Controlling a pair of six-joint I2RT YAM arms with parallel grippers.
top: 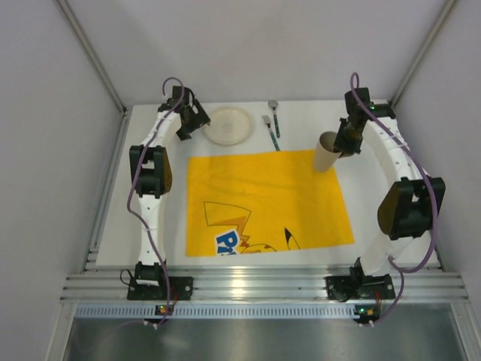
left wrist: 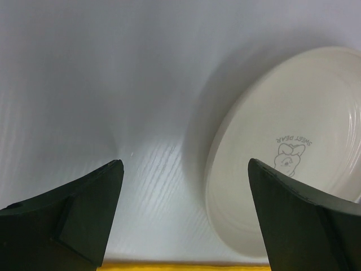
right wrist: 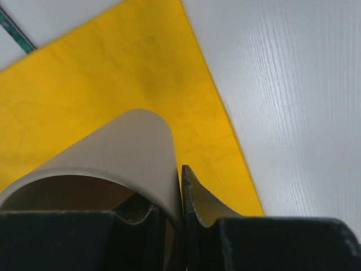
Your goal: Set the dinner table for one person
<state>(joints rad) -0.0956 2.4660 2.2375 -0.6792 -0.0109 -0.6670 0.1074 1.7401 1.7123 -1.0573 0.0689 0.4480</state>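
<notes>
The white dinner table (top: 150, 226) carries a yellow cartoon-printed cloth (top: 263, 199). A cream plate (top: 228, 125) lies at the back left, off the cloth; it also shows in the left wrist view (left wrist: 304, 152). My left gripper (top: 188, 124) is open just left of the plate, low over the table. My right gripper (top: 347, 143) is shut on the rim of a beige cup (top: 328, 154), one finger inside and one outside (right wrist: 197, 195), over the cloth's back right corner. A spoon (top: 274, 114) and a second utensil with a teal handle (top: 270, 131) lie behind the cloth.
White enclosure walls stand on three sides. A ribbed aluminium rail (top: 255, 286) runs along the near edge with both arm bases on it. Bare table (right wrist: 293, 84) lies right of the cloth.
</notes>
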